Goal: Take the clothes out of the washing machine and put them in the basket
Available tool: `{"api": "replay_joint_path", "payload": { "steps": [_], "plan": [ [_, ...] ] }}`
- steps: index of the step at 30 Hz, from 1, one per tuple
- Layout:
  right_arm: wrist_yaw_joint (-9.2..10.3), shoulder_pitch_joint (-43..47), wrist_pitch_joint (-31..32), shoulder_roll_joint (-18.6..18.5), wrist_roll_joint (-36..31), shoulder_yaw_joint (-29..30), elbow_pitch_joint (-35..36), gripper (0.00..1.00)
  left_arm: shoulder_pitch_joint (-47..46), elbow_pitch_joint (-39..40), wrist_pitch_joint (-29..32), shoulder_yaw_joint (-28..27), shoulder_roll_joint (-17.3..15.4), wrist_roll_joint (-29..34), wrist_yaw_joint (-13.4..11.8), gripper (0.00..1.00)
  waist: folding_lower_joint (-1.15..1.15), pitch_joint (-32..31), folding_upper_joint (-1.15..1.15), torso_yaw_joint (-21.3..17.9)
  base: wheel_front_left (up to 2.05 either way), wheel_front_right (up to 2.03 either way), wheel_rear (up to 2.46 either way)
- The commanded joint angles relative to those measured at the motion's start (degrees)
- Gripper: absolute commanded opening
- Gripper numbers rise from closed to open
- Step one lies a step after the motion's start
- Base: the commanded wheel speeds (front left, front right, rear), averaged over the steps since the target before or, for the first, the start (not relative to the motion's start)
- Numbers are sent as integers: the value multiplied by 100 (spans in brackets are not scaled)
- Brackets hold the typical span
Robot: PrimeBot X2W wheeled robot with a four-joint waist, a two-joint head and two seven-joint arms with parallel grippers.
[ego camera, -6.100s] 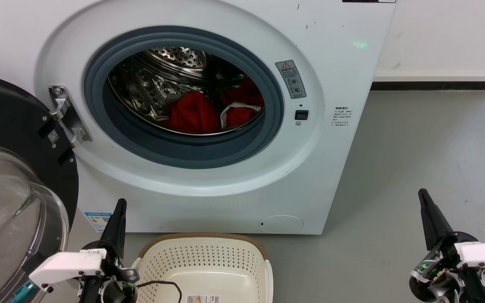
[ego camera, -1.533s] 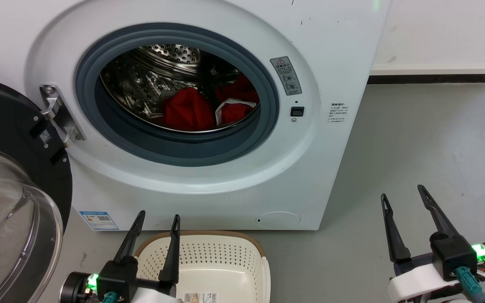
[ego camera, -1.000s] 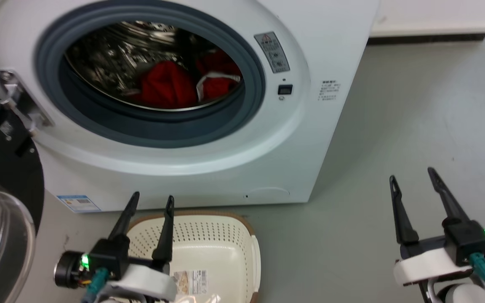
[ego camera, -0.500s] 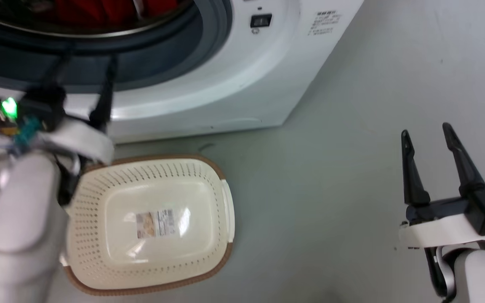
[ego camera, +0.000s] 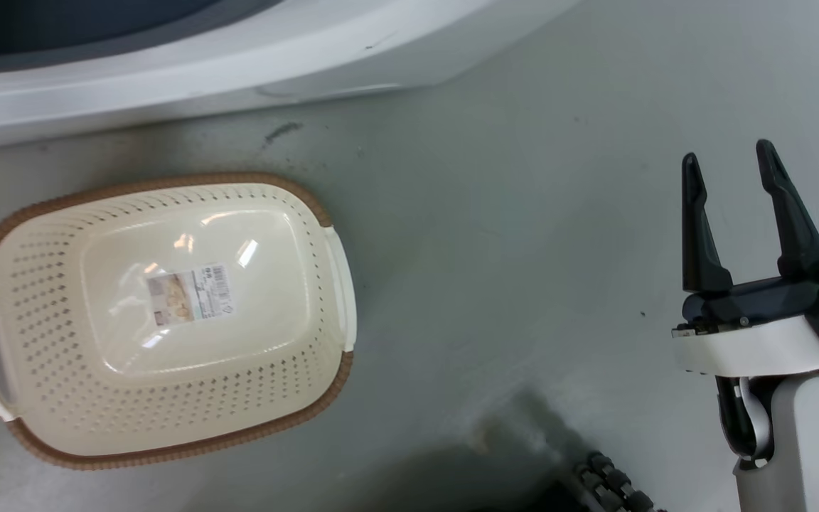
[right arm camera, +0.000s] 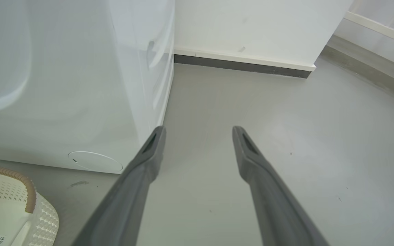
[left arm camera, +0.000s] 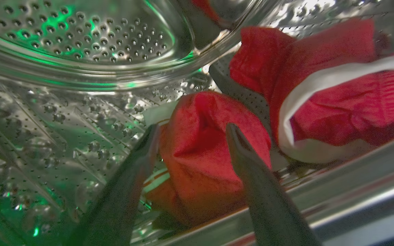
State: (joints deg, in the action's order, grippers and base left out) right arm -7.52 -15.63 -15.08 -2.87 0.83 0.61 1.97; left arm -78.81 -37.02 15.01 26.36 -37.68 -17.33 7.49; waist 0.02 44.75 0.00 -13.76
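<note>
The right gripper [ego camera: 728,151] hangs open over the floor, holding nothing. The basket [ego camera: 47,299] sits empty on the floor just before the washing machine [ego camera: 168,64]. Inside the drum [left arm camera: 80,37], the left gripper [left arm camera: 193,127] is spread open, one finger on each side of the nearest red lump of the clothes [left arm camera: 200,164], just behind the drum's front lip. It should probably push deeper to take a thick fold, close firmly, then lift clear of the lip. A white-banded piece [left arm camera: 303,99] lies beyond.

Cream basket [ego camera: 40,299] on grey floor [ego camera: 523,249], washing machine [ego camera: 239,57] front along top, right end effector [ego camera: 727,151] fingers spread, well apart
</note>
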Motion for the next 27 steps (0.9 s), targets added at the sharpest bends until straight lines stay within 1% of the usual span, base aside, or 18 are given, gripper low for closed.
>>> {"api": "replay_joint_path", "payload": {
  "steps": [1, 5, 9, 11, 15, 20, 23, 27],
  "plan": [
    [6, -119, -15, -1, 64, -42, 48, 100, -306, -65, 237, 137, -64, -48, -10, 100, -2, 356, 0, -225, 0, 0, 0],
    [5, -203, -14, 0, 252, -209, 69, 100, -1195, -284, 1165, 567, -248, -388, -10, 100, -2, 595, 0, -406, 0, 0, 0],
    [5, -226, -14, 1, 423, -447, 101, 100, -1876, -364, 2039, 958, -396, -765, -10, 100, -2, 778, 0, -611, 0, 0, 0],
    [5, -224, -14, 0, 499, -550, 111, 100, -2148, -368, 2286, 1122, -468, -890, -10, 100, -2, 862, 0, -702, 0, 0, 0],
    [6, -258, -15, 0, 601, -713, 114, 100, -2472, -738, 2860, 1162, -506, -1005, -10, 100, -2, 995, 0, -894, 0, 0, 0],
    [5, -235, -14, 1, 778, -767, 173, 100, -2640, -918, 3207, 1274, -578, -973, -10, 100, -2, 1079, 0, -1073, 0, 0, 0],
    [5, -141, -14, 1, 803, -762, 207, 100, -2561, -1035, 3379, 1339, -609, -993, -10, 100, -2, 1090, 0, -1087, 0, 0, 0],
    [5, -117, -14, 1, 811, -748, 208, 100, -2452, -1111, 3433, 1338, -580, -1071, -27, 100, -2, 1100, 0, -1080, 0, 0, 0]
  ]
}}
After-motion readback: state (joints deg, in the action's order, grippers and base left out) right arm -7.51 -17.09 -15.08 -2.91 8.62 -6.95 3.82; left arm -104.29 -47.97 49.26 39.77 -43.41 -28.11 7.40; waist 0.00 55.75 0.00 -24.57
